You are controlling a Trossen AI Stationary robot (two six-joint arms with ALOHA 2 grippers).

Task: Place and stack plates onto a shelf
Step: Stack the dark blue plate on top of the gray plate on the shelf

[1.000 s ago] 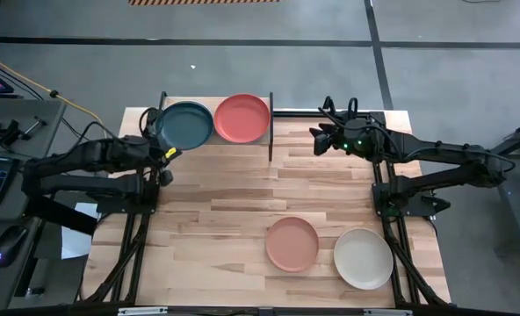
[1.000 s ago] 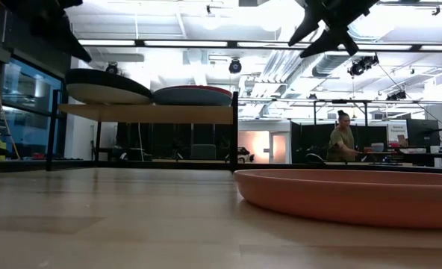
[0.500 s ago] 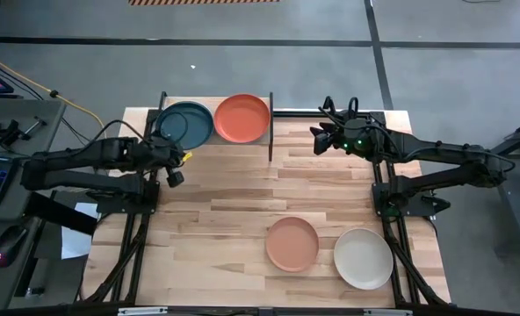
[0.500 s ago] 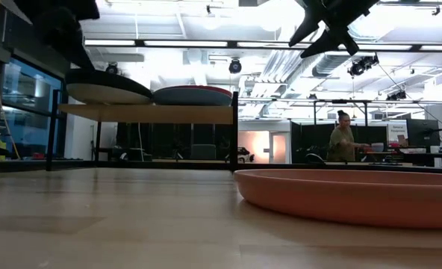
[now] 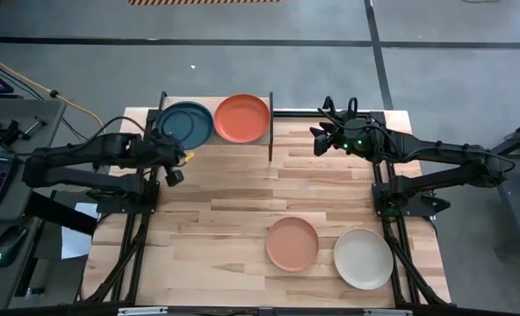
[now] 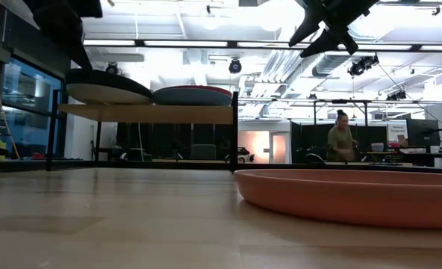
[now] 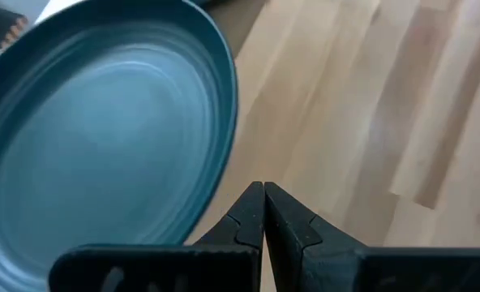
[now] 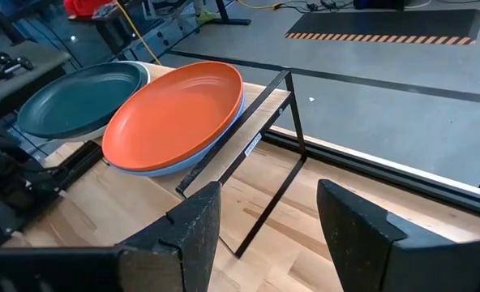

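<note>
Withdrawn since the earlier frame, the left gripper (image 5: 174, 168) now sits just off the shelf (image 5: 269, 123), its fingers (image 7: 248, 212) pressed together and empty. Beyond those fingertips lies the dark teal plate (image 7: 94, 138), beside the red plate (image 5: 241, 118) stacked on a blue one. Right gripper (image 5: 317, 140): fingers (image 8: 195, 223) apart, holding nothing, facing the shelf. Salmon plate (image 5: 292, 243) and cream plate (image 5: 363, 258) rest on the counter (image 5: 225, 219).

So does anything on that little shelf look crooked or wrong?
Nothing broken or spilled. On the shelf, the red plate sits slightly off-centre on the blue plate beneath, whose rim peeks out on one side. The dark teal plate sits tilted, its left side raised.
</note>
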